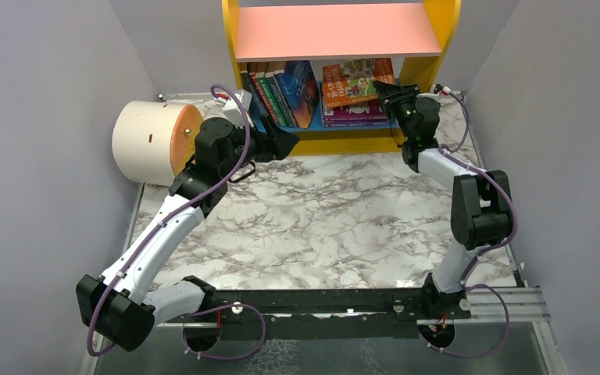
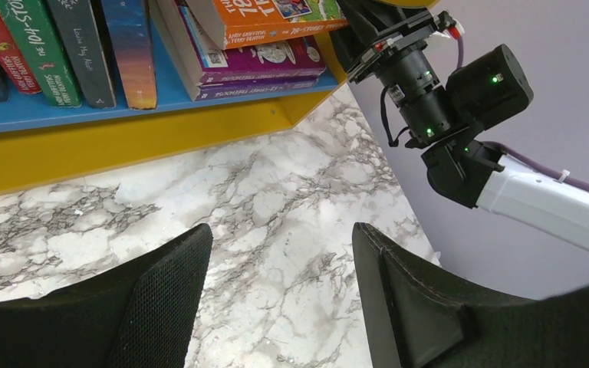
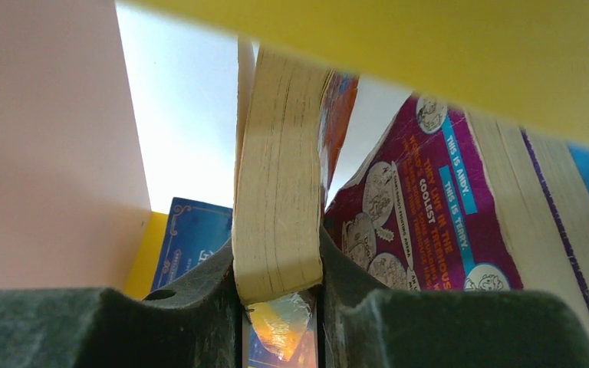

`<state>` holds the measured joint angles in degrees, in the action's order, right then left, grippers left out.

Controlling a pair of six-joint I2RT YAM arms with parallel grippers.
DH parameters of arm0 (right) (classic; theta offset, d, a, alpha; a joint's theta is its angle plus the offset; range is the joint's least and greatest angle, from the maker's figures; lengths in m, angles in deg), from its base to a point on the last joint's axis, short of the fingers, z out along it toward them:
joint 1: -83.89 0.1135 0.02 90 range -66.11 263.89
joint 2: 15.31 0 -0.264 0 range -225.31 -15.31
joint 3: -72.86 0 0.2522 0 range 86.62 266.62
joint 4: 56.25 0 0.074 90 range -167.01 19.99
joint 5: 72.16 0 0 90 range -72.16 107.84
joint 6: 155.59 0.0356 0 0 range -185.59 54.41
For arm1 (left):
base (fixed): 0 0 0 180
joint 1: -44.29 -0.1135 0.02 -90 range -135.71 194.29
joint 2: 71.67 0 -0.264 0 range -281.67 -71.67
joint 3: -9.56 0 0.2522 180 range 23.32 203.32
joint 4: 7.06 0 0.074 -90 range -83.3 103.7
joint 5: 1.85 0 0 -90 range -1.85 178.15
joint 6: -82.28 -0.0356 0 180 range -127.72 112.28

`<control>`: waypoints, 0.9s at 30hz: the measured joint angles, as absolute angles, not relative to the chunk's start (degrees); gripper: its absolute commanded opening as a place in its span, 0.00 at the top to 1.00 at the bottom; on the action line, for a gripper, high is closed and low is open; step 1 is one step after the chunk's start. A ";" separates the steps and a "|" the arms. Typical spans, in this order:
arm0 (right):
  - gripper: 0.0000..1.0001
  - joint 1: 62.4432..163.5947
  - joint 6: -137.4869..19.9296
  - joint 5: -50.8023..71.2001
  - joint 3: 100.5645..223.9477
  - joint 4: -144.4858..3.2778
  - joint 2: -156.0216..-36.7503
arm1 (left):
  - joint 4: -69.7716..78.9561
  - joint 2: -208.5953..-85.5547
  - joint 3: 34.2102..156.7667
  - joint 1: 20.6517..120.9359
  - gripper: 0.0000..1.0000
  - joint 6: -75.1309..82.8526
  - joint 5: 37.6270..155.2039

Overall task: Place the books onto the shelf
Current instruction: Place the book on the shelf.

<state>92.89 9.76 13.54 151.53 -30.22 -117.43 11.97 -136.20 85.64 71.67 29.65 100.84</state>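
You can read four spines from the left wrist view. At the far left the red book [image 2: 1, 42] says "THE 13-ST…". The green book [image 2: 40, 50] to its right says "THE 10…-STO…", and the dark grey book [image 2: 84, 46] says "Louisa May Al…". Further right, the orange book [image 2: 261, 23] carries "ANDY GRIFFITHS & TERRY DENTON" and "THE 78-STOREY". In the right wrist view, the purple book [image 3: 422, 222] reads "THIS IS ANDY.", "THIS IS TERRY." and "COOLEST TREEHOUSE".

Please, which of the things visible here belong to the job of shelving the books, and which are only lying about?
Belong to the job:
- orange book, gripped by the right gripper
- purple books stacked below it
- upright books beside them
- shelf
- left gripper, open and empty

Only lying about:
- cream cylinder with orange end
- marble table
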 measured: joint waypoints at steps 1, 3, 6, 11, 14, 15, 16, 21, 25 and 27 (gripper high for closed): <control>0.99 92.89 9.47 13.68 151.79 -30.92 -117.43 | 11.97 -136.20 85.60 71.67 0.40 29.65 100.84; 0.99 92.84 8.60 14.03 152.71 -33.04 -117.43 | 11.95 -136.20 85.54 71.67 0.40 29.67 100.84; 0.99 92.67 7.14 14.70 154.83 -37.47 -117.43 | 11.93 -136.20 85.25 71.67 0.40 29.67 100.84; 0.99 92.43 4.99 15.01 156.14 -41.47 -117.43 | 11.91 -136.20 84.33 71.67 0.40 29.84 100.84; 0.99 92.30 4.60 14.97 156.84 -43.03 -117.43 | 11.89 -136.20 83.87 71.67 0.40 29.93 100.86; 0.99 92.27 4.53 14.97 156.88 -43.20 -117.43 | 11.91 -136.20 83.81 71.67 0.40 29.97 100.86; 0.99 92.27 4.49 14.94 156.88 -43.29 -117.43 | 11.89 -136.20 83.76 71.67 0.40 30.02 100.86; 0.94 92.27 3.97 14.92 156.88 -43.53 -117.43 | 11.69 -136.20 83.50 71.67 0.40 30.10 100.86; 0.83 92.19 3.46 14.75 156.88 -43.94 -117.34 | 11.41 -136.20 83.41 71.67 0.40 30.17 100.86; 0.81 92.16 3.25 14.70 156.88 -44.29 -117.26 | 11.30 -136.20 83.31 71.67 0.40 30.28 100.89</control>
<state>92.16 3.25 14.70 156.88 -44.29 -117.26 11.30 -136.20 83.31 71.67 30.28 100.89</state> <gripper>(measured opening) 0.252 0.605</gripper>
